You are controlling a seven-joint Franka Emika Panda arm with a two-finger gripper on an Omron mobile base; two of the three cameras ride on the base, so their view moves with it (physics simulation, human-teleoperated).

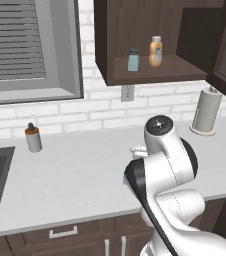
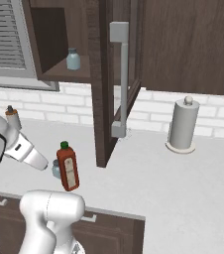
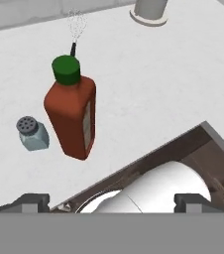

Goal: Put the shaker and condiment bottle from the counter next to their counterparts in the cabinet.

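Gripper (image 3: 112,202) wide open above the counter (image 3: 148,94), condiment bottle (image 3: 72,115) and shaker (image 3: 32,134) just beside each other

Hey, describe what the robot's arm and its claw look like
The arm is glossy white, built of fat rounded segments with dark, nearly black bands at the joints and a round grey cap on the top joint. The claw has two small dark, blocky fingertips. No cables show.

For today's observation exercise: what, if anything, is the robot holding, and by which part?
Nothing is held. The gripper has its jaws wide open above the counter, clear of the condiment bottle and the shaker.
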